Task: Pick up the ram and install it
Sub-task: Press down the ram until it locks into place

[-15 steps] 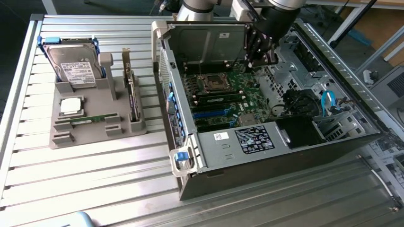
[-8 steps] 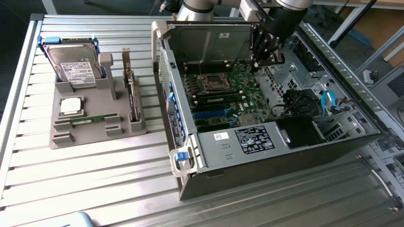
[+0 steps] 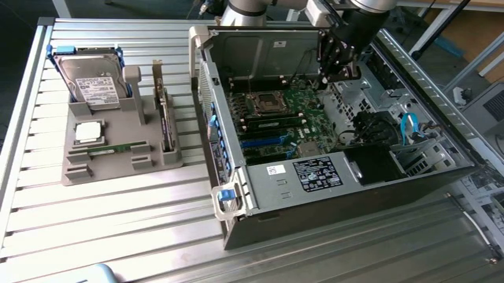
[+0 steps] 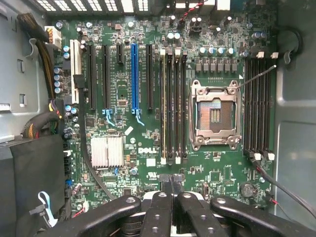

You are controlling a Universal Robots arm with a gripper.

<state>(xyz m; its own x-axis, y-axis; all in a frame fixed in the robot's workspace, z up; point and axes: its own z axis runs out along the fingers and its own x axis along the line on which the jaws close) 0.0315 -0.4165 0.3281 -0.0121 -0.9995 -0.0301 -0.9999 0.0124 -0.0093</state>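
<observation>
1. Tool (image 3: 343,66), exterior view: it hangs inside the open computer case (image 3: 331,227) above the motherboard (image 3: 293,115). It is well apart from the ram (image 3: 110,148).
2. The ram lies flat in a groove of the gray tray (image 3: 118,172) on the table (image 3: 118,227). The tray also holds a hard drive (image 3: 94,82), a square CPU chip (image 3: 88,132) and an expansion card (image 3: 164,121) standing on edge.
3. Wrist view: the tool (image 4: 172,183) is closed, its fingers (image 4: 159,210) pressed together with nothing between them. Beneath it are the memory slots (image 4: 174,103) and the bare CPU socket (image 4: 216,114).
4. Risk, as I judge it: closed fingers cannot take the stick. Dropping here could hit the socket pins or snag the loose cable (image 4: 259,75).
</observation>
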